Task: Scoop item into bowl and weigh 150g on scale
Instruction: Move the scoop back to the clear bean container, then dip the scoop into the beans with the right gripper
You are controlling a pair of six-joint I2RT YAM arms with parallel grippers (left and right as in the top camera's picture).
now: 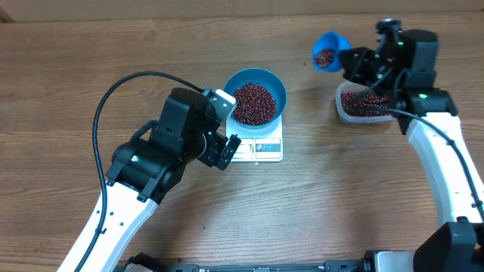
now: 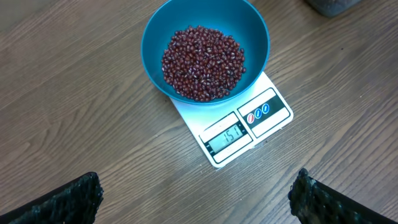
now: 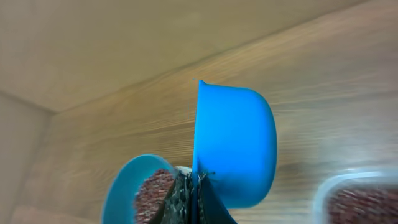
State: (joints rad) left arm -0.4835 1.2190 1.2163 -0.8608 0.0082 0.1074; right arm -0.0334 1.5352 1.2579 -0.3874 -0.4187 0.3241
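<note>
Tabletop (image 1: pixel 60 91) wood-grained, under scale (image 1: pixel 265 147); left jaws apart; right jaws clamped on scoop (image 1: pixel 330 51)

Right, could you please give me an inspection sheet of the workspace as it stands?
Surface: wooden table, grain visible.
Job's things: bowl of beans sits on the scale, display lit; tub holds more beans; scoop beside the tub carries beans.
Clutter: nothing seen.
Tools: left tool open beside the scale, holding nothing; right tool shut on the scoop.
Cables: black cable loops over the left arm.
Surroundings: plain beige surface beyond the table's back edge.
</note>
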